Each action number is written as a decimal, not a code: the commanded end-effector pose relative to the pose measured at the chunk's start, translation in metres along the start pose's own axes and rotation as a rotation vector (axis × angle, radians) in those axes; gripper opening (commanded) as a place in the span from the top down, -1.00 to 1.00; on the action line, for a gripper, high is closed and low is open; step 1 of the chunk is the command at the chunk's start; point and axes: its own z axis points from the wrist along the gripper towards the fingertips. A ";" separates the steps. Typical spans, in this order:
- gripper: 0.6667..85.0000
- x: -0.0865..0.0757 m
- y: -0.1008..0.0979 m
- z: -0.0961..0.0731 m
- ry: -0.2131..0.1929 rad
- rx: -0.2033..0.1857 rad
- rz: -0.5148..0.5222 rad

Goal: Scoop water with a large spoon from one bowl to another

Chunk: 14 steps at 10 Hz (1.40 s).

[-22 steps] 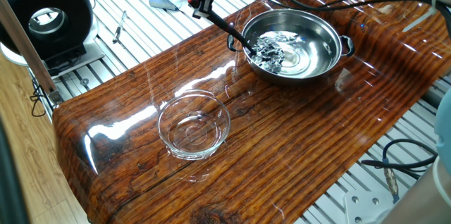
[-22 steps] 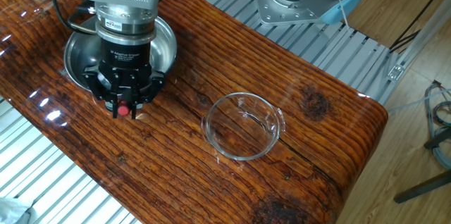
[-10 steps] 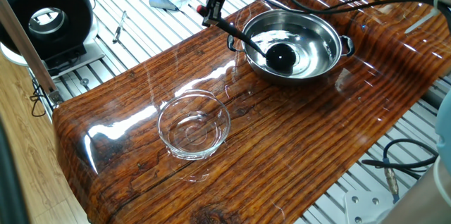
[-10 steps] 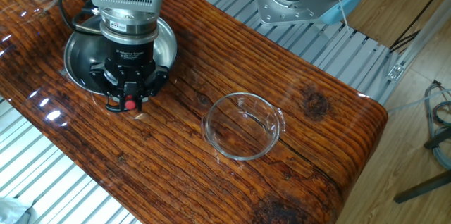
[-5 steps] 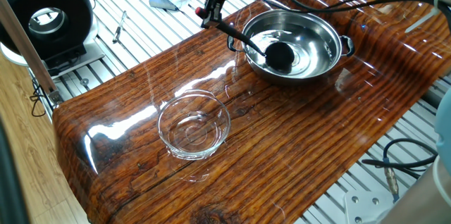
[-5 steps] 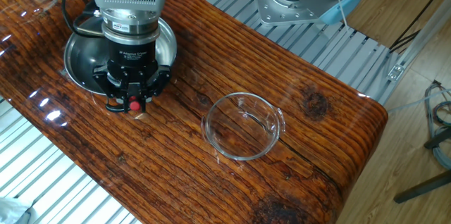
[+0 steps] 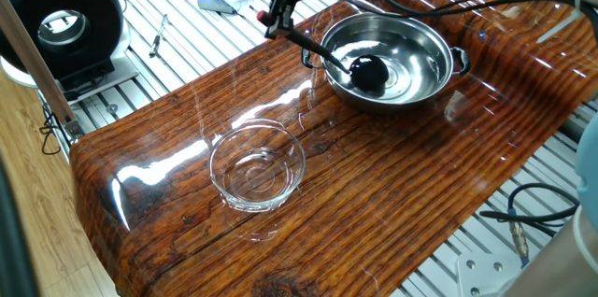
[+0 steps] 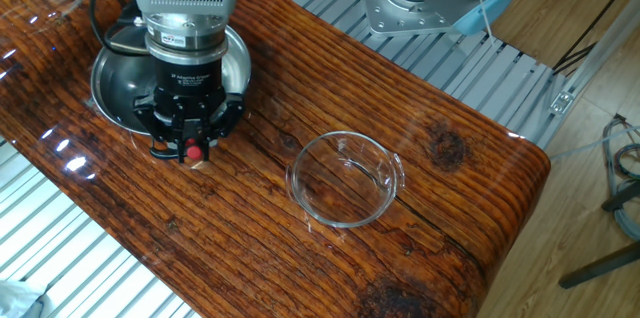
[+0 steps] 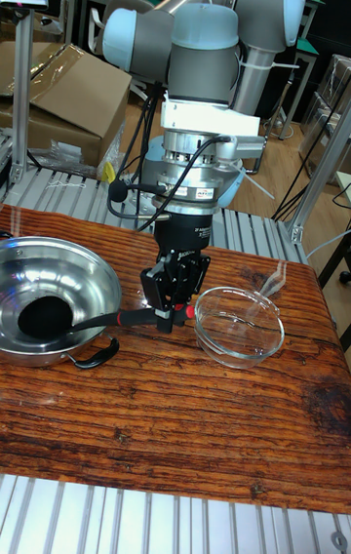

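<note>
black ladle (image 9: 58, 315) w/ round scoop in steel bowl (image 9: 93, 281), thin handle in gripper (image 9: 168, 312)

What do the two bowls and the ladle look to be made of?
The wide two-handled bowl looks like polished stainless steel: mirror-bright, reflecting its surroundings. The small round bowl seems to be clear glass, since the wood grain shows through it. The long-handled black ladle looks like matte plastic, though the exact material is uncertain.
</note>
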 end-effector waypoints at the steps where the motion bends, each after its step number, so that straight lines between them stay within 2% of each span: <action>1: 0.31 -0.004 0.002 -0.001 -0.017 -0.012 0.001; 3: 0.23 -0.003 0.004 -0.001 -0.016 -0.021 -0.007; 7: 0.19 -0.004 0.006 -0.001 -0.019 -0.027 -0.014; 12: 0.15 -0.001 0.002 0.004 -0.011 -0.014 -0.053; 13: 0.15 0.005 0.004 0.005 0.008 -0.021 -0.057; 14: 0.15 0.017 0.002 0.004 0.044 -0.012 -0.033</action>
